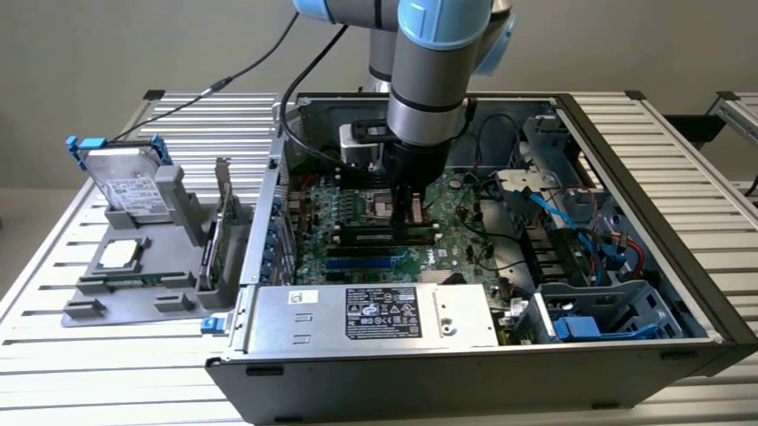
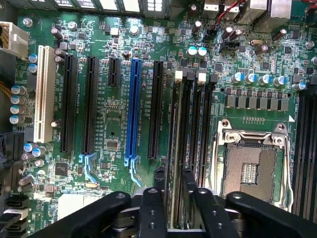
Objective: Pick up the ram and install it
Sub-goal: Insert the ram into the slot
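Note:
The ram (image 2: 174, 129) shows edge-on as a thin strip standing in the first of the black memory slots (image 2: 198, 124), beside the CPU socket. My gripper (image 2: 174, 181) straddles it, one black fingertip (image 2: 160, 181) on each side, with a narrow gap to the stick, so the jaws look open. In the exterior view the gripper (image 1: 411, 216) reaches straight down into the open computer case (image 1: 663, 266), right over the dark ram (image 1: 382, 236) lying along the motherboard.
Close to the slots are a metal CPU socket (image 2: 247, 168) and a blue expansion slot (image 2: 133, 109). A silver power supply (image 1: 373, 315) fills the case front. Outside the case, a grey stand holds a hard drive (image 1: 130, 191) and an upright card (image 1: 222, 226).

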